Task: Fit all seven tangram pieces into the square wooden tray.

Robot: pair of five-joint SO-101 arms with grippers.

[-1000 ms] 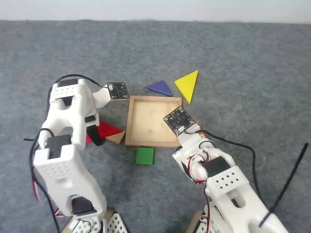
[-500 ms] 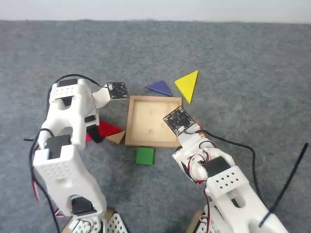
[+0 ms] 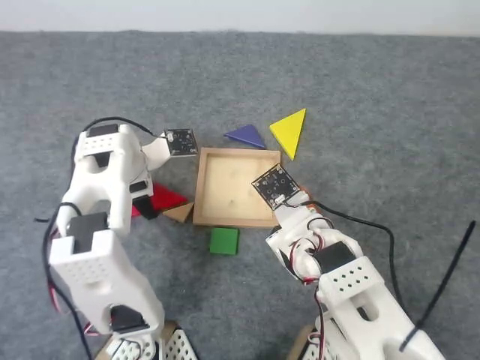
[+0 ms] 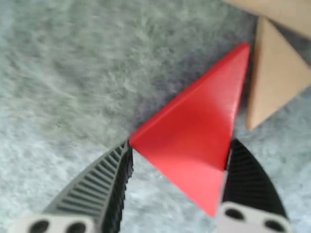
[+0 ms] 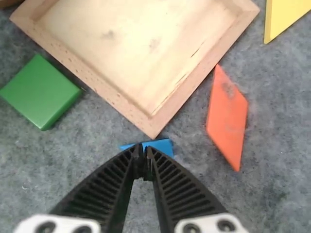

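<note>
Status of work: no piece is placed. The square wooden tray (image 3: 225,184) lies at the centre of the high view on the grey desk (image 3: 390,97), and its floor is seen bare.

All seven pieces are accounted for outside the tray:
- The dark blue triangle (image 3: 244,136) and the yellow triangle (image 3: 290,132) lie just above the tray's upper edge.
- The green square (image 3: 223,241) lies just below its lower edge.
- The red triangle (image 3: 166,199) and the tan triangle (image 3: 180,213) lie at its left side, edge to edge with each other.
- The orange parallelogram (image 5: 227,116) and a small light blue piece (image 5: 154,145) are seen in the right wrist view, just off one corner of the tray.

The left gripper (image 4: 179,155) is set over the red triangle. Its fingers (image 4: 114,177) are spread to the piece's width and bear on it at both sides, so the piece is held between them. It is judged to be flat on the desk, not yet lifted.

The right gripper (image 5: 144,154) is found with its fingers pressed together and nothing between them, the tips just short of the light blue piece.

Assessment: the task is at its first step, and seven placements are left.
</note>
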